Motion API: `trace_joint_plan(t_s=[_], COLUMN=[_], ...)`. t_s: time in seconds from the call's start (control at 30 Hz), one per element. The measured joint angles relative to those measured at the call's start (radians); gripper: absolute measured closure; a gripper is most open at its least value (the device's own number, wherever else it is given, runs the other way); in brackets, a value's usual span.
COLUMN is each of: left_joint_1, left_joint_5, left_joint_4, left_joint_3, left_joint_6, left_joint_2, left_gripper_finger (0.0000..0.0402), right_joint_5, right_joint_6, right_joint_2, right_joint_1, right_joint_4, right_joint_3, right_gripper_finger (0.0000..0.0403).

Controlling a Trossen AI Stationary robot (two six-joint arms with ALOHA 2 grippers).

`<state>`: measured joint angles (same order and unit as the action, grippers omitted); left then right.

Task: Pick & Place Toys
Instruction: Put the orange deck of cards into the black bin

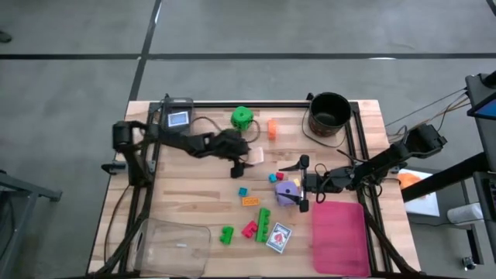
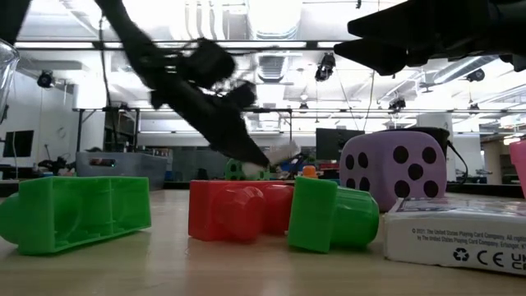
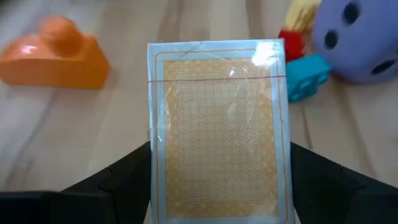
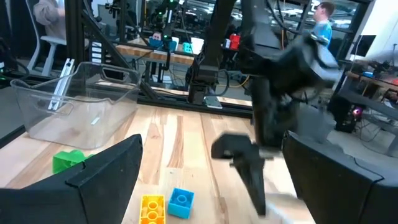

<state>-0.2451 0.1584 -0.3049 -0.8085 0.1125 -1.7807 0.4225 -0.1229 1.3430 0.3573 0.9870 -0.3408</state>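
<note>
Pinched between my left gripper's [image 3: 217, 186] fingers is a card pack [image 3: 219, 124] with an orange patterned back, filling the left wrist view. It is lifted clear of the table [image 1: 201, 186], near the middle, just beside the purple die [image 1: 285, 190].

Procedure, as I judge it: keep the pinch square across the pack's long edges; the wrapper looks slick, so avoid fast swings. Carry it to the grey bin, at the far-left corner of the table, and release low.

My right gripper [image 1: 304, 183] hovers at the purple die with its fingers spread, gripping nothing.

Around the die:
- teal brick [image 1: 242, 191], orange brick [image 1: 250, 201], green bricks [image 1: 263, 224] and red brick [image 1: 249, 229] lie between it and the clear bin;
- a second card pack [image 1: 279, 237] lies toward the table's near edge;
- a green die [image 1: 242, 117] sits well beyond.

Containers: the clear bin appears to hold no toys. The black bucket [image 1: 329, 114] stands beyond the die; its contents cannot be seen. The pink tray [image 1: 339, 236] is bare.
</note>
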Motion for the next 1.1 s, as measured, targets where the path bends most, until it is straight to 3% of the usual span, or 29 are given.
trace_joint_plan(t_s=[0.17,0.33,0.6,0.83,1.1], left_joint_1=[-0.004,-0.019,-0.062,-0.184,-0.337], left_joint_5=[-0.011,-0.074,-0.174,-0.304,-0.439], left_joint_4=[-0.235,-0.354,-0.403,-0.327,-0.208], left_joint_3=[0.217,0.399,0.615,0.695,0.698], left_joint_6=[-0.070,-0.118,-0.159,-0.184,-0.278], left_joint_2=[0.193,0.399,0.664,0.811,0.887], left_gripper_finger=[0.0104,0.0104,0.0104,0.0104,0.0104], right_joint_5=[0.000,0.000,0.000,0.000,0.000], right_joint_6=[0.000,0.000,0.010,0.012,0.012], right_joint_2=[0.000,0.000,0.000,0.000,0.000], right_joint_1=[0.000,0.000,0.000,0.000,0.000], right_joint_4=[0.000,0.000,0.000,0.000,0.000], right_joint_3=[0.000,0.001,0.001,0.001,0.001], right_gripper_finger=[0.0018,0.0018,0.0018,0.0018,0.0018])
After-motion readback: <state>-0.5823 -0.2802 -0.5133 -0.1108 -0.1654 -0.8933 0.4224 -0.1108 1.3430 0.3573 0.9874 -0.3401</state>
